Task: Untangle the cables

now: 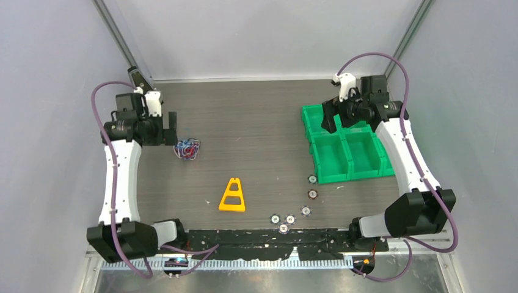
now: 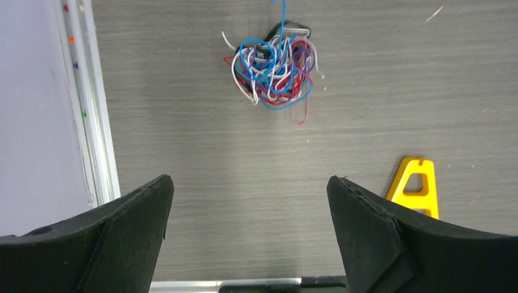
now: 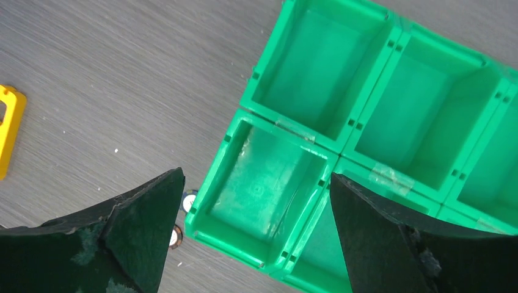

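**A:** Where are the cables now?

**B:** The cables (image 1: 187, 149) lie as one small knot of blue, red and white strands on the left part of the table (image 1: 256, 122), just beside my left gripper (image 1: 169, 127). In the left wrist view, the knot (image 2: 273, 66) is ahead of my fingers, not between them. One blue strand runs out of the knot toward the top edge of that view.

**A:** And your jaws?

**B:** Both pairs are wide apart and hold nothing. I think the left gripper (image 2: 249, 183) is opened so far because the heap is loose and offers no single strand to aim at.

**A:** Why is the right arm so far away?

**B:** My right gripper (image 1: 333, 116) hangs above the green bins (image 1: 344, 135), well apart from the cables. In its own view I see mainly the bins (image 3: 293, 131) below it (image 3: 256, 177). I judge it is only waiting there. To untangle, one hand should pin the knot while the other draws a strand out, so it would have to come across.

**A:** Is anything in the way?

**B:** No. The yellow triangle (image 1: 233, 195) and the small round discs (image 1: 290, 218) lie nearer to my bases, apart from the knot.

**A:** How far along is the work?

**B:** Not begun, I believe, because all strands cross in one heap. The strands are very thin and may slip from my fingers, and a careless pull could tighten the knot.
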You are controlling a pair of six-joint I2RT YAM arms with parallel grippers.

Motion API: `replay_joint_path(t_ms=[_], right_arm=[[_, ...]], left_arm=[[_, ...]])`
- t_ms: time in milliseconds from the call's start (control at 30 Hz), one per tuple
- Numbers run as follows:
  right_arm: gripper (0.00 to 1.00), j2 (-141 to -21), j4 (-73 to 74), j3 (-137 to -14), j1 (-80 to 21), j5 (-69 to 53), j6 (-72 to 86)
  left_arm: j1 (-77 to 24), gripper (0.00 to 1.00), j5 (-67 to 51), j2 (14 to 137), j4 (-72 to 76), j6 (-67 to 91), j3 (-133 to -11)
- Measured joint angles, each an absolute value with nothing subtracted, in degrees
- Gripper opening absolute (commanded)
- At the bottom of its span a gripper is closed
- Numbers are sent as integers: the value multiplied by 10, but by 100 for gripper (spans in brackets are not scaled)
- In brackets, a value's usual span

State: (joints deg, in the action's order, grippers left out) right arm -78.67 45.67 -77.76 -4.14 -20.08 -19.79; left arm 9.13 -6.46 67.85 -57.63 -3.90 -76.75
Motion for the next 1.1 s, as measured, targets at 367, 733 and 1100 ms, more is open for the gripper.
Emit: replay_joint_path(t_ms=[367,733,1100], right_arm=[[95,-861,457,-838,-41,-257,-188],[95,-877,460,-839,-91,-260,-172],[95,-923,446,-868,-202,-263,-145]], left_arm=[[136,99,-107,882,-632,-91,-795],[146,77,-168,1056,-564,-63,-804],[143,0,-293,1088,-449,0,-761]])
